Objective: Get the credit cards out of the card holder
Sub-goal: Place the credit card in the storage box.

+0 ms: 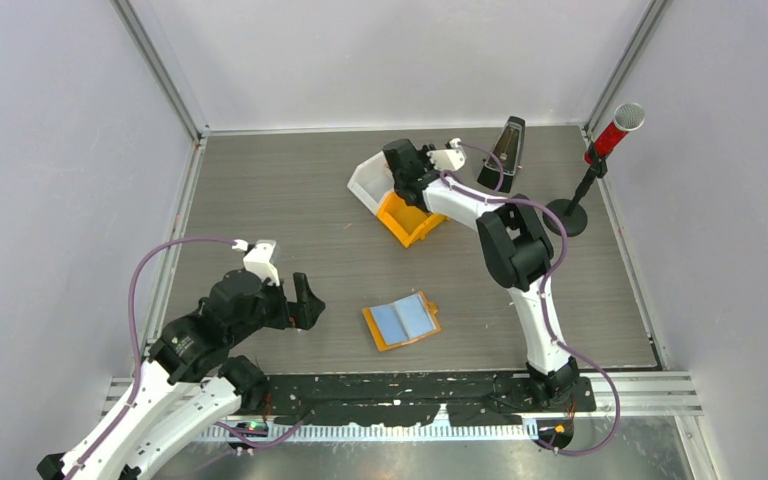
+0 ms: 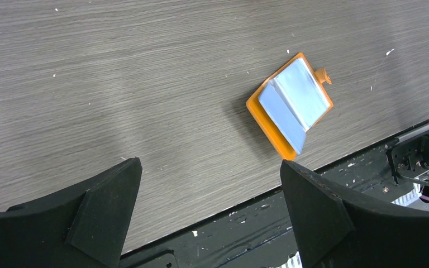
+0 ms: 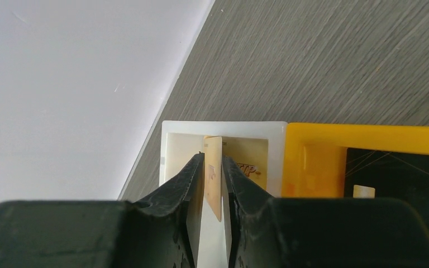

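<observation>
The orange card holder (image 1: 401, 320) lies open on the table near the front, its pale blue sleeves (image 2: 293, 103) facing up. My left gripper (image 1: 305, 300) hovers to its left, open and empty, with the fingers (image 2: 109, 192) wide apart. My right gripper (image 1: 400, 172) is at the back over the bins. In the right wrist view it (image 3: 213, 163) is opening to let go of a tan credit card (image 3: 213, 149), on edge above the white bin (image 3: 170, 142). Another tan card (image 3: 251, 159) lies in that bin. A black card (image 3: 402, 173) lies in the orange bin (image 3: 313, 167).
The white bin (image 1: 368, 182) and orange bin (image 1: 412, 222) stand side by side at the back centre. A black metronome (image 1: 503, 152) and a red microphone on a stand (image 1: 612, 132) are at the back right. Walls enclose three sides.
</observation>
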You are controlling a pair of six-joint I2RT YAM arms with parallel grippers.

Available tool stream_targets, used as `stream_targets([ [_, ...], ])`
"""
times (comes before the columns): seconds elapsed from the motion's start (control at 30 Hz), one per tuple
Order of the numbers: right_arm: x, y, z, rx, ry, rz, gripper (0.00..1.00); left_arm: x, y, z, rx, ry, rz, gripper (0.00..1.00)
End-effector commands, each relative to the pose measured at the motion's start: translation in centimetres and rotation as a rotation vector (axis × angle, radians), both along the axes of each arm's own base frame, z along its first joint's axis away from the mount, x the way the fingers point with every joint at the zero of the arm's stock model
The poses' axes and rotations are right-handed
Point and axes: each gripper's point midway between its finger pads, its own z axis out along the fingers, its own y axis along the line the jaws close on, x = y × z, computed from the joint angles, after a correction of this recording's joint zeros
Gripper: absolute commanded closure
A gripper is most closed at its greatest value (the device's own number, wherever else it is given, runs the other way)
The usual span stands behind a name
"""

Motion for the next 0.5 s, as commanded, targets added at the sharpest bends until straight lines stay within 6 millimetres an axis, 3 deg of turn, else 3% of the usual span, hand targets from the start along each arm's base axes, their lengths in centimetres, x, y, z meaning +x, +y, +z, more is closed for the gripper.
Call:
stream_targets([
  [0.0, 0.2, -1.1, 3.6, 0.02, -0.039, -0.02, 0.74, 0.3, -0.1, 1.2, -0.014, -0.032, 0.0, 0.01],
  [0.27, -0.9, -3.4, 8.6, -0.014, -0.053, 0.009, 0.67, 0.4, 0.0, 0.8, -0.001, -0.023, 0.01, 0.01],
  [0.33, -1.6, -3.8, 11.2, -0.029, -0.076, 0.044, 0.65, 0.4, 0.1, 0.8, 0.006, -0.018, 0.01, 0.01],
  [0.47, -3.7, -3.9, 13.4, -0.057, -0.082, 0.149, 0.61, 0.4, -0.1, 0.6, 0.01, 0.0, 0.005, 0.01],
])
